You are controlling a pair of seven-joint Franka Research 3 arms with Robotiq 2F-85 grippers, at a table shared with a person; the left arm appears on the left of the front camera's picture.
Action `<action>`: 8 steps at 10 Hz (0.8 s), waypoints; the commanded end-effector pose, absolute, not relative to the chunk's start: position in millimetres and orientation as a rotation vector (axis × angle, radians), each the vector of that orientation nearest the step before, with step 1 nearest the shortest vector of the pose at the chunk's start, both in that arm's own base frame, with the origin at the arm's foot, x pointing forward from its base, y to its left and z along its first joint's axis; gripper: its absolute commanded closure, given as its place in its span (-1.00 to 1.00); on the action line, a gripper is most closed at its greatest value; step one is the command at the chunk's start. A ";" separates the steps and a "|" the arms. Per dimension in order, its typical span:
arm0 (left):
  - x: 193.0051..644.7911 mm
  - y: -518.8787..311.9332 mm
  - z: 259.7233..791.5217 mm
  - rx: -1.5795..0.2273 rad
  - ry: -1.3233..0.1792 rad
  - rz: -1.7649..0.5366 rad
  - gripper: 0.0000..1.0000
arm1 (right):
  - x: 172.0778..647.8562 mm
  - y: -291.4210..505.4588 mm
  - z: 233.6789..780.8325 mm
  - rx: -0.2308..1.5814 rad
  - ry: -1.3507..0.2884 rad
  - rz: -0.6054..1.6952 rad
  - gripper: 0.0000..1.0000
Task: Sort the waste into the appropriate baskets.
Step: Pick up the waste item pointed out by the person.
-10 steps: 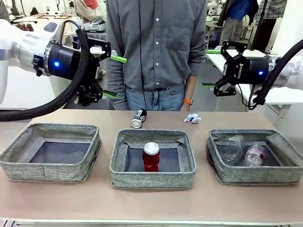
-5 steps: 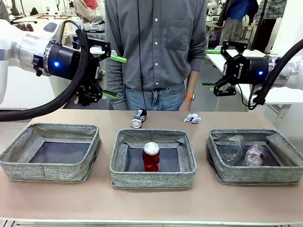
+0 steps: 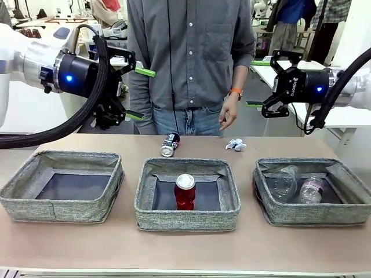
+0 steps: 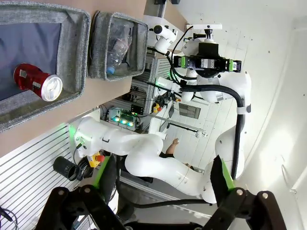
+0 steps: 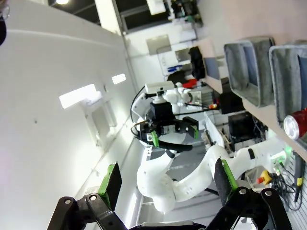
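Hand (image 3: 228,113) lifted; paper wad (image 3: 235,145) well below right gripper (image 3: 257,83).

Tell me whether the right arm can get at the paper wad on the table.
Probably yes: the right gripper is open and raised, the paper wad lies uncovered on the table; only the person's hand hangs close above it.

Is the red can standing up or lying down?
Standing up. The red soda can sits upright in the middle basket, silver top facing up.
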State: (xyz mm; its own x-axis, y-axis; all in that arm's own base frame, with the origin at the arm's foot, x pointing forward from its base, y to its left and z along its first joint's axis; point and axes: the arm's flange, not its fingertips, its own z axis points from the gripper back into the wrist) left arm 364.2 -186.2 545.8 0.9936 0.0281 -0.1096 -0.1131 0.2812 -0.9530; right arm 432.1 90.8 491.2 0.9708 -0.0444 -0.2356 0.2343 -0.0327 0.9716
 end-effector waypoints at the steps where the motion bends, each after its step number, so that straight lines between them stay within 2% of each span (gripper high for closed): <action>1: 363.3 -187.2 549.0 -1.274 0.075 0.105 -1.00 | 431.8 91.1 493.5 1.591 0.154 -0.214 -1.00; 8: 363.3 -187.2 549.0 -1.274 0.075 0.105 -1.00 | 431.8 91.1 493.5 1.591 0.154 -0.214 -1.00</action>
